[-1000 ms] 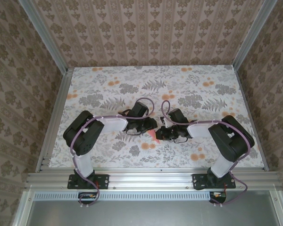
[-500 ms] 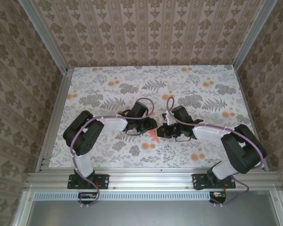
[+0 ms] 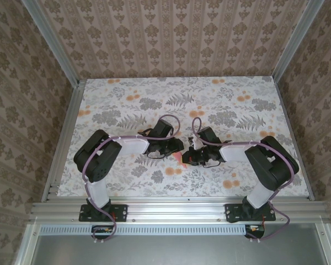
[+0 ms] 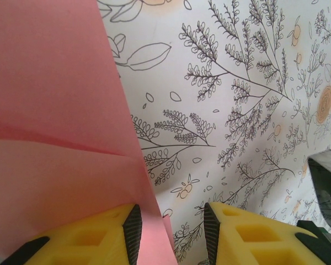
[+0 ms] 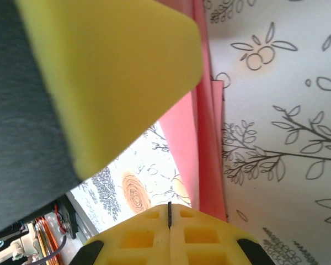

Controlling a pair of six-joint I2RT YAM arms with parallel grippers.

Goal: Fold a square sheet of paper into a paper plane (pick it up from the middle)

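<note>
Where it creases, paper plane (image 4: 55, 83), thin, pink

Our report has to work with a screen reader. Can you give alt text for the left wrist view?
Pink-red paper with a crease fills the left, its edge running down between the two parted yellow fingers at the bottom. The floral-printed table lies to the right.

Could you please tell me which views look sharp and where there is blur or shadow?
Top external: evenly lit, sharp, soft shadows under the arms. Left wrist: pink paper and table print crisp. Right wrist: the big yellow block near the lens is blurred.
</note>
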